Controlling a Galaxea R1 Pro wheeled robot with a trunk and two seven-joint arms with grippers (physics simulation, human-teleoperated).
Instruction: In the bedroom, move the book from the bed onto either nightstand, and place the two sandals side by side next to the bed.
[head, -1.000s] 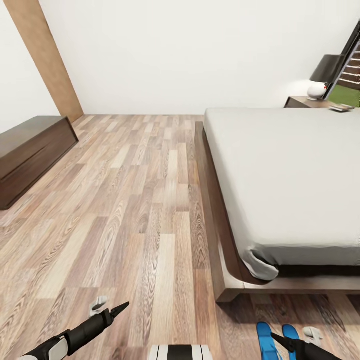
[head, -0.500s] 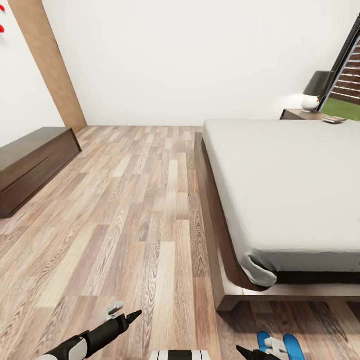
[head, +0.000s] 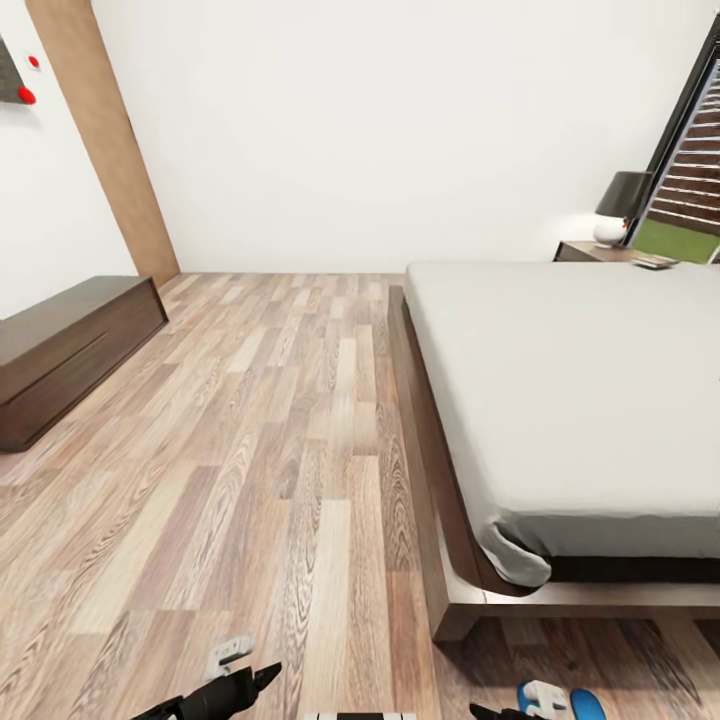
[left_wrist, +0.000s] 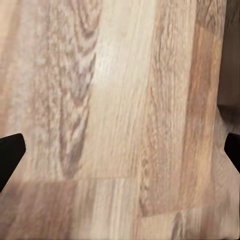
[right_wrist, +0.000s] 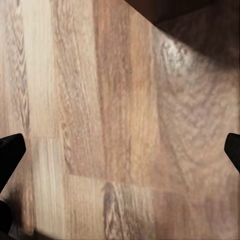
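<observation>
Head view is showing me the two blue sandals (head: 560, 700) lying side by side on the floor just off the foot corner of the bed (head: 560, 390), close under my right gripper (right_wrist: 120, 150). Both my right and left gripper (left_wrist: 120, 150) are hanging wide, holding nothing. I am judging the small flat thing on the nightstand (head: 600, 252) beyond the bed's far end to be the book (head: 655, 262).

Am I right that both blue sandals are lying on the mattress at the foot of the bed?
Not quite. The head view shows the blue sandals on the wood floor, beside the foot of the bed, not on the mattress.
</observation>
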